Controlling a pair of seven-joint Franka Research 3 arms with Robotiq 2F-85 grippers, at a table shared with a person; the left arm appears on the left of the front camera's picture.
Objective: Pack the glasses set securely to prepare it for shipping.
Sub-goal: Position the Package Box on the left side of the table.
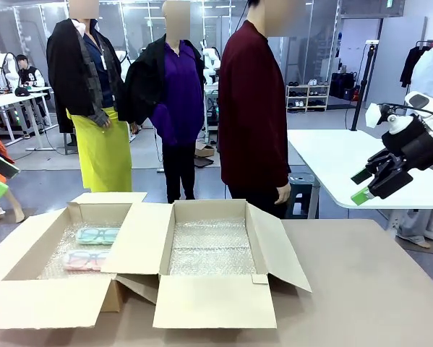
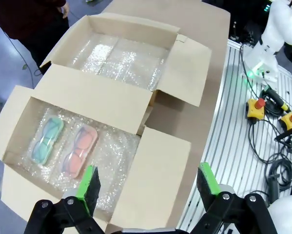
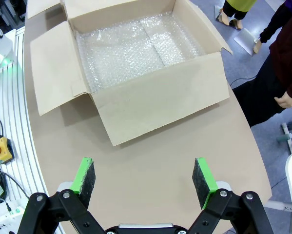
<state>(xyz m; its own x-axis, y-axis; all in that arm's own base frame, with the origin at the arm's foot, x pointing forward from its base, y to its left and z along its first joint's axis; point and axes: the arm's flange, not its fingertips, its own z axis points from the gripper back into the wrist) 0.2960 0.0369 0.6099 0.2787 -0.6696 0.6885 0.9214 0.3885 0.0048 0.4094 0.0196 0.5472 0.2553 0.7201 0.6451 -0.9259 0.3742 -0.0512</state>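
Two glasses cases lie side by side on bubble wrap inside the left cardboard box (image 1: pixel 28 238): a mint-green case (image 1: pixel 97 235) (image 2: pixel 47 140) and a pink case (image 1: pixel 85 259) (image 2: pixel 79 151). My left gripper (image 2: pixel 146 183) hovers high above that box (image 2: pixel 19 126), open, nothing between its green pads. My right gripper (image 1: pixel 370 185) (image 3: pixel 145 179) hangs open above the table's right side, clear of the second box (image 1: pixel 281 246) (image 3: pixel 150 107), which holds just bubble wrap.
Both boxes stand open with flaps spread on the brown table (image 1: pixel 375 289). A person in a dark red top (image 1: pixel 254 116) stands at the far side, hands down. A white table (image 1: pixel 332 155) stands behind on the right. Cables and emergency-stop buttons (image 2: pixel 255 108) lie beside the table.
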